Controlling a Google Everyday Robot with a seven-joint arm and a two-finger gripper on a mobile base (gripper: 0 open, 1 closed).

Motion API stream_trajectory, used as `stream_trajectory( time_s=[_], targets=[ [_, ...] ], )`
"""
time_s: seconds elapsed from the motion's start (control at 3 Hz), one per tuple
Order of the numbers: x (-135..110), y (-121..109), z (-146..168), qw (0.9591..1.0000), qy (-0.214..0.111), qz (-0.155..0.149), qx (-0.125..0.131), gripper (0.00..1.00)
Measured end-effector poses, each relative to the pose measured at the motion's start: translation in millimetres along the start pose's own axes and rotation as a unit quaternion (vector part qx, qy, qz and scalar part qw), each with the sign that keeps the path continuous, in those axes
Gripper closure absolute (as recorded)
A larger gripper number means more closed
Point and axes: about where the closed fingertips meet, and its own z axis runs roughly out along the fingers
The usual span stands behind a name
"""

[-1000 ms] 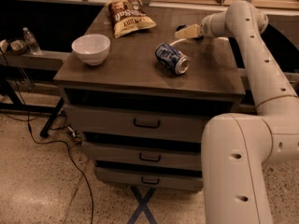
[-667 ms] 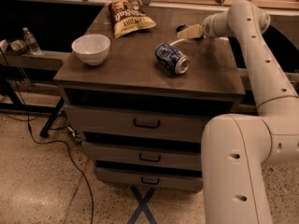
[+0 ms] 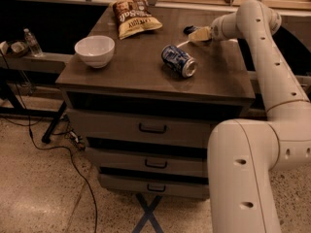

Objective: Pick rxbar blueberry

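A small dark blue object, the rxbar blueberry (image 3: 190, 29), lies on the far right part of the dresser top (image 3: 131, 67), mostly hidden by the gripper. My gripper (image 3: 198, 34) is low over the top, right at the bar's near right side, with the white arm reaching in from the right. A blue-and-white drink can (image 3: 179, 60) lies on its side in front of the gripper. A brown-and-cream chip bag (image 3: 135, 16) lies at the back.
A white bowl (image 3: 95, 50) stands at the left front of the top. Drawers (image 3: 152, 128) face me below. My arm's base (image 3: 248, 174) fills the lower right. Cables (image 3: 73, 154) trail on the floor at left.
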Motion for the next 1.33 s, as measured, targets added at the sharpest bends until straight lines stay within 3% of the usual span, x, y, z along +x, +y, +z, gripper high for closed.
stream_trajectory(
  time_s=[1.0, 1.33],
  targets=[
    [-14, 0, -14, 0.9998, -0.012, -0.016, -0.004, 1.0],
    [-31, 4, -28, 0.9992, -0.03, -0.024, -0.01, 1.0]
  ],
)
